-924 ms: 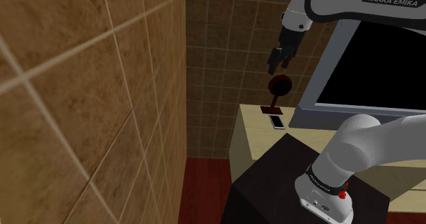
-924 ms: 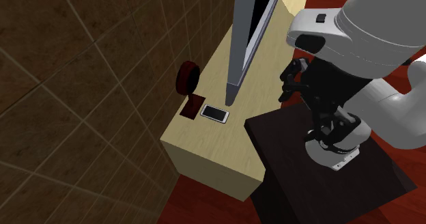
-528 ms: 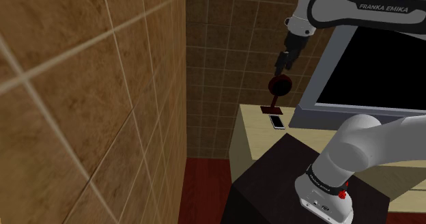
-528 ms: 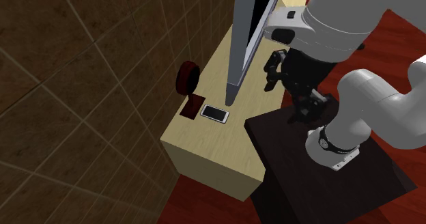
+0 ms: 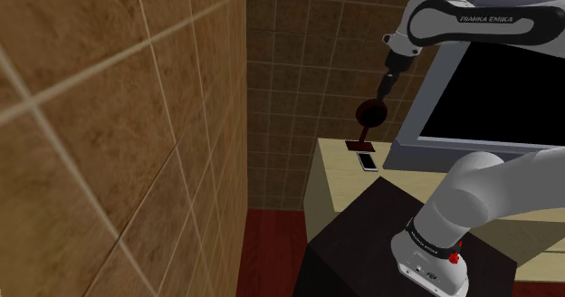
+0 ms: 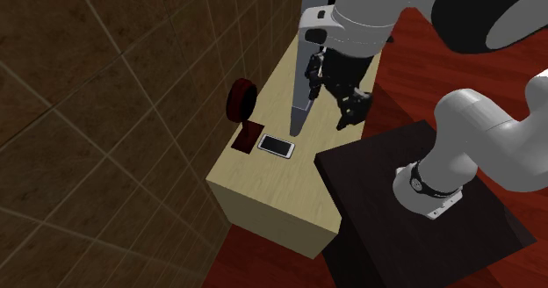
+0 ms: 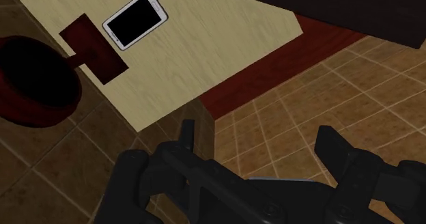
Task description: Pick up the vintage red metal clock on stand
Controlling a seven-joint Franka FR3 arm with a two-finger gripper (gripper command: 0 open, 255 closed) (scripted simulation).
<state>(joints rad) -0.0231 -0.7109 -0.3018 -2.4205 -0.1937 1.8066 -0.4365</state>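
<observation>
Wrist view: spread pincer (image 7: 257, 135) near clock (image 7: 34, 86)

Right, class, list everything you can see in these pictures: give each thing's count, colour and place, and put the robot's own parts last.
clock: one, dark red, round on a flat base, at the table edge next to the tiled wall
phone: one, white rim with black screen, flat on the table beside the clock's base
monitor: one, grey frame with black screen, standing on the table
table: one, pale wood, against the wall
walls: brown tiles, behind and beside the table
floor: dark red, below the table
stand: one, dark box, next to the table
arm: one, white with dark joints, reaching from the stand over the table
gripper: one, black, fingers apart, empty, above the table's end near the clock
</observation>
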